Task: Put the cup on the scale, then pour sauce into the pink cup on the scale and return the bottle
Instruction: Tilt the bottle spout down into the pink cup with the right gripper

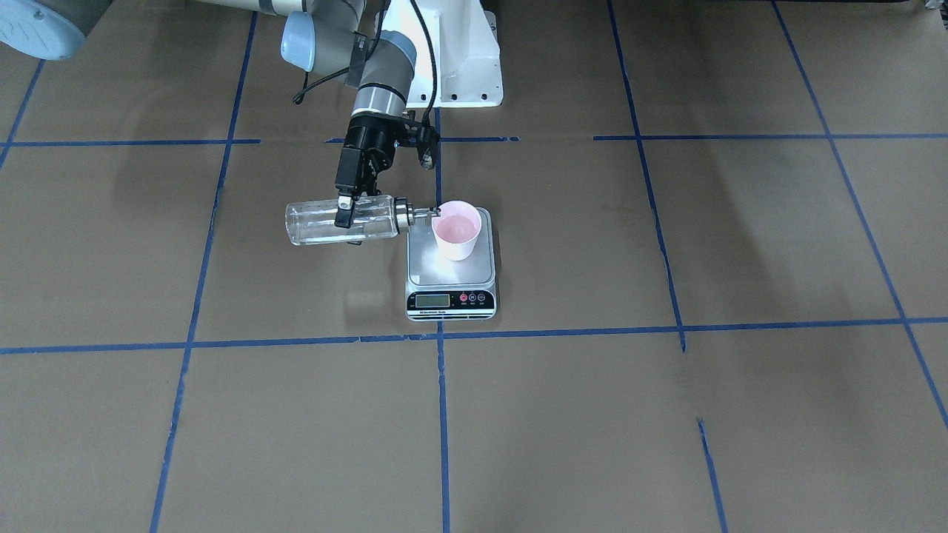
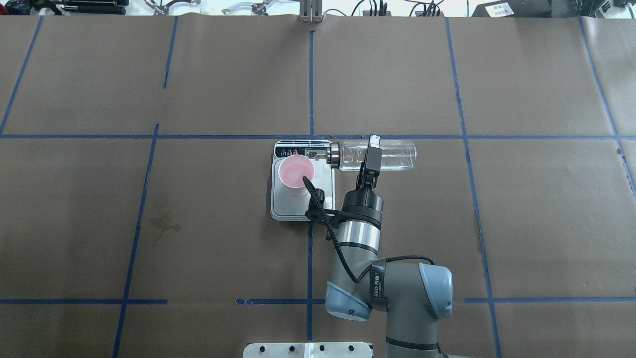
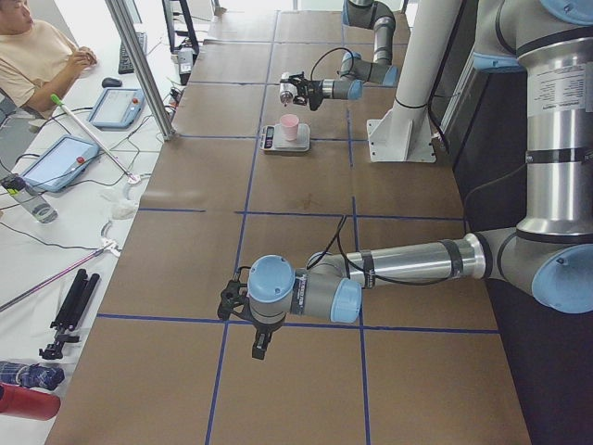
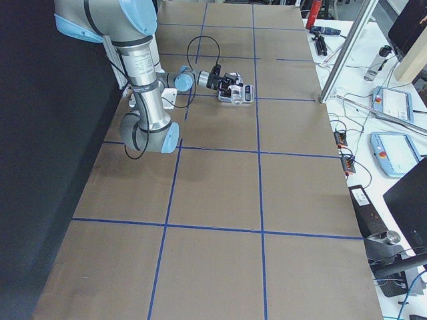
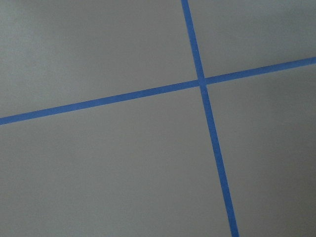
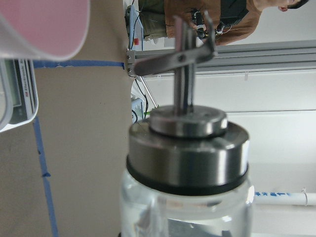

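Sideways, bottle spout at cup rim, scale beneath

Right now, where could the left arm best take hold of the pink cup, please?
Grip the cup across its outer wall just under the rim, from the robot's left: it stands upright on the scale, widens upward, and the spout of the bottle crowds its right side.

The silver-grey tubular right arm has pale blue rounded joint caps and a black two-finger right gripper. A thin black cable loops along it.
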Action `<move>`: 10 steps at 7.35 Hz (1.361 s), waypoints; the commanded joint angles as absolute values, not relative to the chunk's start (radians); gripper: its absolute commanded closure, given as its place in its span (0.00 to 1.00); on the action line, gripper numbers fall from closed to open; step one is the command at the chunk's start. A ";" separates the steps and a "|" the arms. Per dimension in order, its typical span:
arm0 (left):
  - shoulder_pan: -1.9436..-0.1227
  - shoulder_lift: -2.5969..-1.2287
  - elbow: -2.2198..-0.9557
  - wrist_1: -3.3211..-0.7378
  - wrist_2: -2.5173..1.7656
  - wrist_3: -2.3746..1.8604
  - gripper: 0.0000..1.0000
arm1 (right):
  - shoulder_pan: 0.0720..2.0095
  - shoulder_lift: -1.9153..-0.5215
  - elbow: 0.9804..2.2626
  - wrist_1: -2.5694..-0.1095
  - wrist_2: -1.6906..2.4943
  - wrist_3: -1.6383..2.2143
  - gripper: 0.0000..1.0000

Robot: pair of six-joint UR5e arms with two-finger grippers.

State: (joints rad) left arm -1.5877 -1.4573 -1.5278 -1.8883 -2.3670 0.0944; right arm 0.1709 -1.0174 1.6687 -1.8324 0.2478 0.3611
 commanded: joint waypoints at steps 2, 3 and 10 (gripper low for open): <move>-1.586 -1.457 -1.528 -1.888 -2.368 0.095 0.00 | 0.167 -1.020 1.664 -1.836 0.189 0.224 1.00; -1.586 -1.457 -1.528 -1.887 -2.368 0.095 0.00 | 0.167 -1.022 1.664 -1.836 0.181 0.197 1.00; -1.586 -1.457 -1.528 -1.888 -2.368 0.095 0.00 | 0.169 -1.029 1.664 -1.836 0.127 0.098 1.00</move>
